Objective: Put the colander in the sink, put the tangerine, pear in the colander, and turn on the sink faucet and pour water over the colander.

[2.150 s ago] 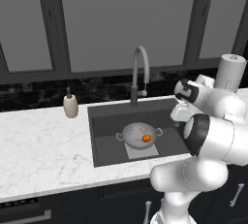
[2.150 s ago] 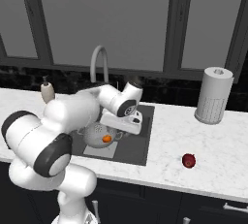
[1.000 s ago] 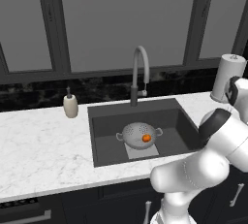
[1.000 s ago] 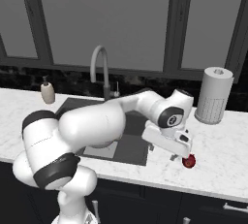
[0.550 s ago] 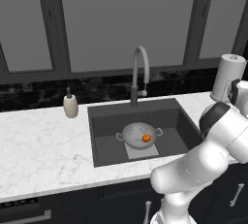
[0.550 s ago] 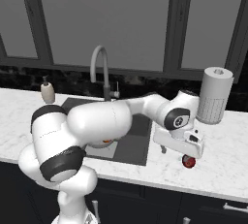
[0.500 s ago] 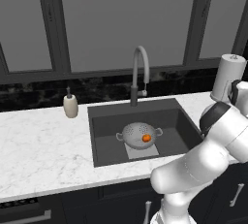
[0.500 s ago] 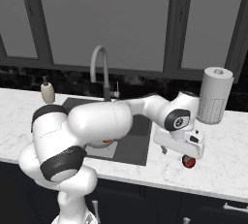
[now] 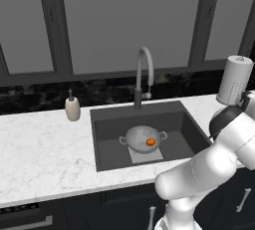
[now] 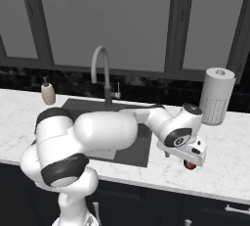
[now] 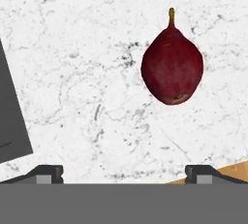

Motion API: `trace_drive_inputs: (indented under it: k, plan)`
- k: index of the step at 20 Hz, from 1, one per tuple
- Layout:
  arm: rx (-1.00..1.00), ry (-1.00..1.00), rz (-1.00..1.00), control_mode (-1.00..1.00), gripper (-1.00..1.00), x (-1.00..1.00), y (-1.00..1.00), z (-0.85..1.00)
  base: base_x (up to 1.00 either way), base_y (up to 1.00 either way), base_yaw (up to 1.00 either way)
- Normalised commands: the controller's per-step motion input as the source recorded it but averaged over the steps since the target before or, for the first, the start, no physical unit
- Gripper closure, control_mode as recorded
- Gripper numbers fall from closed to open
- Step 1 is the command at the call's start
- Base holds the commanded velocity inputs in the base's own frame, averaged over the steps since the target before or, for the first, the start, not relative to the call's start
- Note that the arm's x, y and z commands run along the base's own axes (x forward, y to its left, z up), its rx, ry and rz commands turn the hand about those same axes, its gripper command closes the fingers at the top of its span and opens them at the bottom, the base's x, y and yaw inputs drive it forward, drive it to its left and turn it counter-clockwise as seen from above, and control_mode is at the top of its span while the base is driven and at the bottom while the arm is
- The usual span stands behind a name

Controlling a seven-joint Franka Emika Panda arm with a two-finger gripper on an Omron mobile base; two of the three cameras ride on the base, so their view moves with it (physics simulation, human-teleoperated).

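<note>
The dark-red pear (image 11: 172,65) lies on its side on the white marble counter (image 10: 229,151) to the right of the sink (image 9: 184,124), untouched, with the gripper (image 11: 124,172) hanging just above it, jaws spread wide apart and holding nothing. Inside the sink, the colander (image 9: 141,138) sits on the lighter patch with the tangerine (image 9: 150,142) in it, below the faucet (image 9: 143,77). A soap bottle (image 9: 72,108) stands left of the sink and a paper towel roll (image 10: 216,96) at the far right.
</note>
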Motion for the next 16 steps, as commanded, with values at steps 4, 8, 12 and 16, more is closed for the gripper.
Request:
trace_drive_inputs:
  k: [4,8,12,16]
  plan:
    - [-0.09,-0.03,-0.03,-1.0,-1.0,0.08,-0.34,-0.01,0.0,0.0,0.0]
    - [-0.1,0.0,-0.04,-1.0,-1.0,0.0,-0.34,0.0,0.0,0.0,0.0]
    - [-0.03,0.0,0.0,-1.0,-1.0,0.14,-0.04,0.0,0.0,0.0,0.0]
    - [0.0,0.0,0.0,-1.0,-1.0,0.23,0.0,0.0,0.0,0.0,0.0]
